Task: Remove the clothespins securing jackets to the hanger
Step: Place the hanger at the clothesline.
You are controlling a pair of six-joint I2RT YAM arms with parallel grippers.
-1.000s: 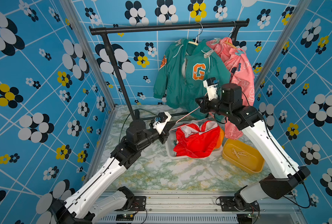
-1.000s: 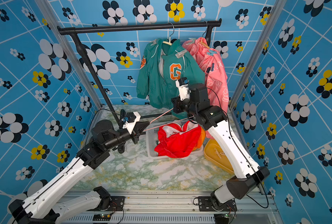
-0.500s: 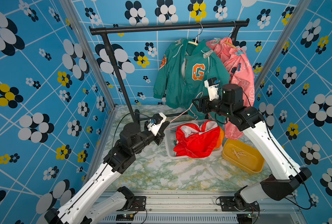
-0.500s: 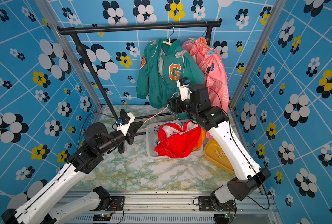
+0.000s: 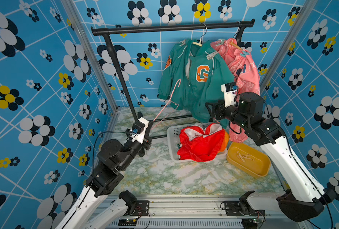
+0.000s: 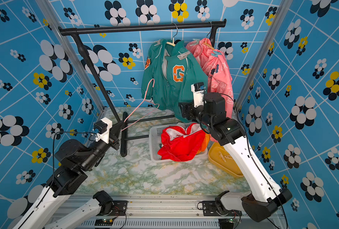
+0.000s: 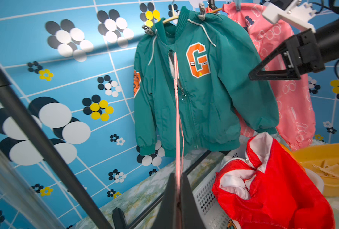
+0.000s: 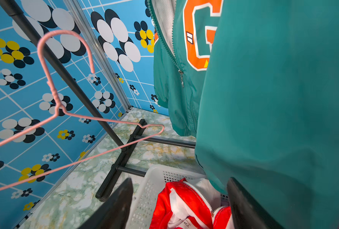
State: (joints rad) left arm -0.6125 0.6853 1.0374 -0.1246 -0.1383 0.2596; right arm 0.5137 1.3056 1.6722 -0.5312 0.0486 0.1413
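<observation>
Pink wire hanger (image 8: pixel 55 97) pinched in left jaws, hook pointing up toward green jacket (image 5: pixel 192 95); right jaws spread wide.

The green jacket (image 5: pixel 196 93) hides part of the pink jacket (image 5: pixel 242 67).

Both top views look down from high in front; wrist views sit close, sharing the green jacket (image 7: pixel 214 111).
</observation>
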